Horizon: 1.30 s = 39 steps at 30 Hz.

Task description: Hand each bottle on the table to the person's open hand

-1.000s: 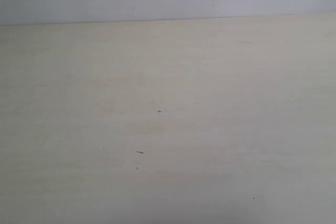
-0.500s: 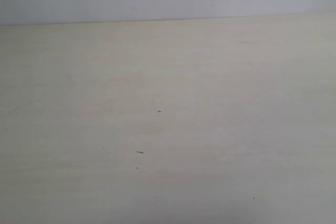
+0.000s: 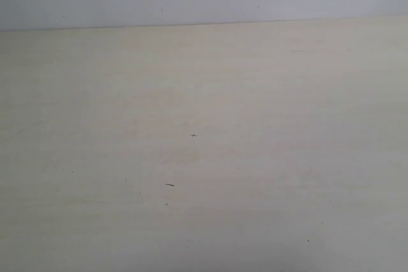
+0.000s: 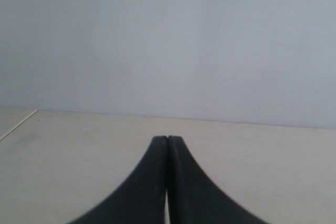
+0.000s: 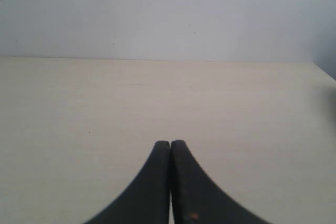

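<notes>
Here left gripper [image 4: 167, 139] and right gripper [image 5: 170, 142] (fingers [image 4: 152, 182] touching) face table [image 3: 255, 93].

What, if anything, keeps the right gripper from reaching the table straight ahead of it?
Probably nothing, so likely yes: the right gripper, jaws shut, faces bare table as far as the wall, with no object in its path.

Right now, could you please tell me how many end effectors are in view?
2. The left end effector shows in the left wrist view, jaws shut, above the table; the right end effector in the right wrist view, also shut. Neither appears in the exterior view.
</notes>
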Each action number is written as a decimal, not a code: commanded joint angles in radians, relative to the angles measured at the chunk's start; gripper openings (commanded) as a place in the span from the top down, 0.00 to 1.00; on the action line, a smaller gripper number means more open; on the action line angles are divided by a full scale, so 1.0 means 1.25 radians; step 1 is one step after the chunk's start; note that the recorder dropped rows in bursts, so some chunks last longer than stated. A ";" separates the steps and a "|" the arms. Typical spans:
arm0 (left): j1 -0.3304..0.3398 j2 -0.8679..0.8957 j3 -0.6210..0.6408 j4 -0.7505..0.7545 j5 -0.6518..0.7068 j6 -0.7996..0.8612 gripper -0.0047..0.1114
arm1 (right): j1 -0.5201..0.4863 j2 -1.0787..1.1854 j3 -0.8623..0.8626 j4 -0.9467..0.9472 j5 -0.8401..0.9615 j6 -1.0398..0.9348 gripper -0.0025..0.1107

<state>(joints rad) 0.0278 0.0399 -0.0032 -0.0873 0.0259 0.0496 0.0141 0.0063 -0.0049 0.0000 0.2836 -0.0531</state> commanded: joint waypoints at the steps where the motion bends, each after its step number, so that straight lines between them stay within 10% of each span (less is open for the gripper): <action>1: 0.002 -0.032 0.003 0.001 0.040 -0.004 0.96 | -0.005 -0.005 0.004 -0.005 0.000 0.002 0.98; 13: 0.002 -0.032 0.003 -0.003 0.266 -0.004 0.96 | -0.005 -0.005 0.004 -0.005 0.000 0.002 0.98; 39: 0.002 -0.032 0.003 -0.024 0.264 -0.004 0.96 | -0.005 -0.005 0.004 -0.005 0.000 0.002 0.98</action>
<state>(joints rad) 0.0278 0.0067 0.0020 -0.1123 0.3655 0.0495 0.0119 0.0063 -0.0049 0.0000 0.2836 -0.0515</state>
